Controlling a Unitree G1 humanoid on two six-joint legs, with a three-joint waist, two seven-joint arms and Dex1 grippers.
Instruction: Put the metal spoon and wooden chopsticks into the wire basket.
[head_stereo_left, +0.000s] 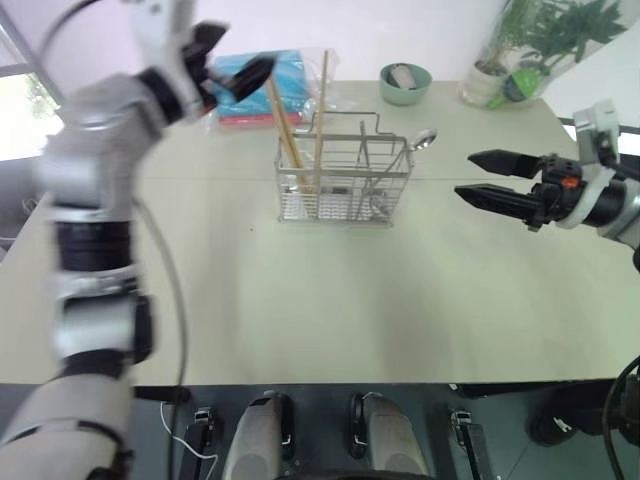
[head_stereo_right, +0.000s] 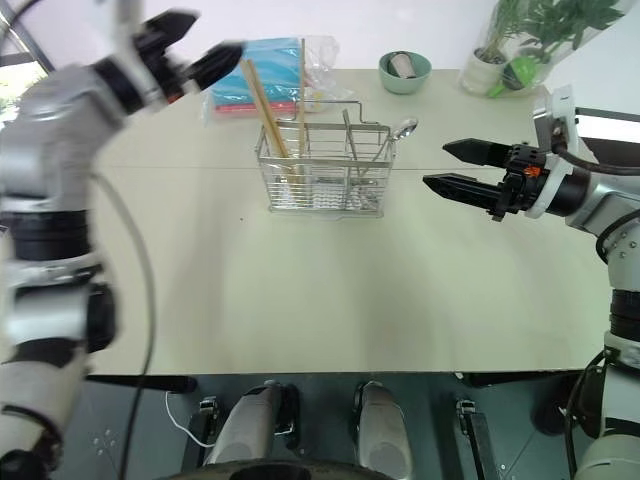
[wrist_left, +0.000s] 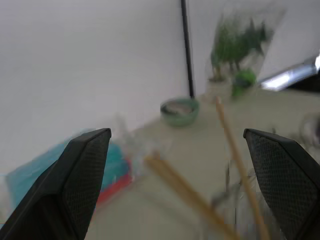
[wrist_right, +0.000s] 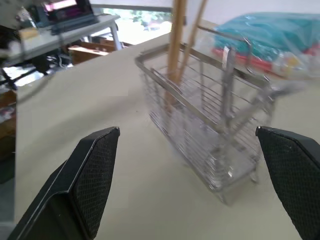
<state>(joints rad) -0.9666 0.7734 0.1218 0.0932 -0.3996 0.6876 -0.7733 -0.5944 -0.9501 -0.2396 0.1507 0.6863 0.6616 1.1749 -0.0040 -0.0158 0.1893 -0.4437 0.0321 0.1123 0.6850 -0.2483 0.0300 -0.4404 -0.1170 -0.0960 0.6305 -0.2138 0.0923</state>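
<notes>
Wooden chopsticks (head_stereo_left: 300, 125) upright in wire basket (head_stereo_left: 343, 185), metal spoon (head_stereo_left: 422, 139) inside, left pincer (head_stereo_left: 232, 62) wide, right pincer (head_stereo_left: 492, 178) wide

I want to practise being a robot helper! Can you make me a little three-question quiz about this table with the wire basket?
1. True or false: the wooden chopsticks stand inside the wire basket.
2. Where is the metal spoon? A) flat on the table B) in the basket's right end, bowl sticking up C) in the green bowl
3. Fill in: the left gripper and right gripper both hold ____.

Key: 1 true; 2 B; 3 nothing, both are open.
</notes>
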